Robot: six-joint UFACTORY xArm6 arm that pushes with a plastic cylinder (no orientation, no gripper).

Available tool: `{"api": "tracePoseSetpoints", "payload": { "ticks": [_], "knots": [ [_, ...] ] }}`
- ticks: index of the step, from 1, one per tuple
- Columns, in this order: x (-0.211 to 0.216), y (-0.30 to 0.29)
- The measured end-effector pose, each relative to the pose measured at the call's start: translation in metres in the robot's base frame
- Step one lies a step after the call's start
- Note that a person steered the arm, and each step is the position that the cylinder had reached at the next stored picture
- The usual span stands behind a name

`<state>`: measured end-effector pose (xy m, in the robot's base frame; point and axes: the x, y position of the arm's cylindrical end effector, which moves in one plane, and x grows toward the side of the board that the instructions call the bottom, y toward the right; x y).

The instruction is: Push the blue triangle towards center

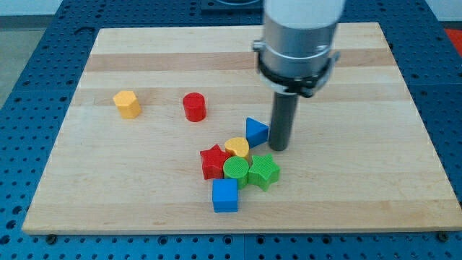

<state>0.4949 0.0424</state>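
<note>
The blue triangle (pixel 255 131) lies on the wooden board (pixel 144 58), just below and right of the board's middle. My tip (pixel 279 147) stands right against the triangle's right side, touching or nearly touching it. The rod hangs from a grey cylinder at the view's top. Below the triangle sits a tight cluster: a yellow heart-shaped block (pixel 237 148), a red star (pixel 214 162), a green cylinder (pixel 235 170), a green star (pixel 264 172) and a blue cube (pixel 224 195). The green star lies just below my tip.
A red cylinder (pixel 194 107) stands left of the triangle. A yellow hexagonal block (pixel 127 104) stands further left. The board rests on a blue perforated table (pixel 22 87).
</note>
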Motion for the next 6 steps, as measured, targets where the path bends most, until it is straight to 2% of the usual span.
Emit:
{"api": "tracePoseSetpoints", "payload": {
  "ticks": [2, 4, 6],
  "knots": [
    [-0.027, -0.042],
    [-0.002, -0.068],
    [-0.045, -0.065]
  ]
}}
